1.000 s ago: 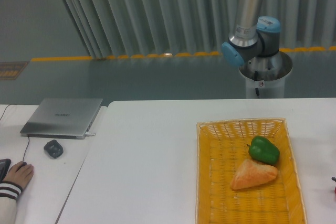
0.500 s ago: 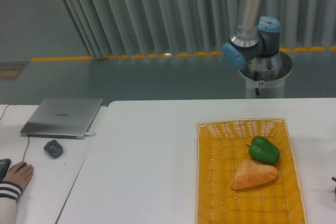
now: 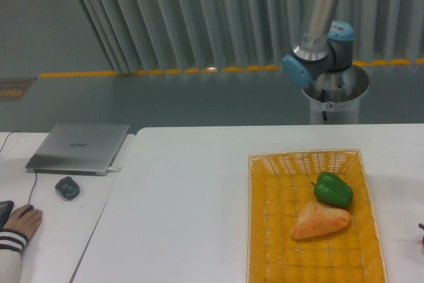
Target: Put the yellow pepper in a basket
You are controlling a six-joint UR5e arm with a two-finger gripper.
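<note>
green pepper (image 3: 333, 189) touching the bread wedge (image 3: 319, 221), closed laptop (image 3: 79, 147) and small gray mouse (image 3: 67, 187) on the left counter (image 3: 185, 190).

The basket (image 3: 265, 230), a bright yellow-orange woven wicker tray with a low open-weave rim, lay flat on the white table in the lower right of the frame, its near end cut off by the bottom edge. The yellow pepper could not be seen.

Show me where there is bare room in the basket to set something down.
The basket is bare along its left half, between the left rim and the two items, and along the near end below the orange-tan bread piece. It is crowded right of centre, where the green pepper sits against the bread piece.
</note>
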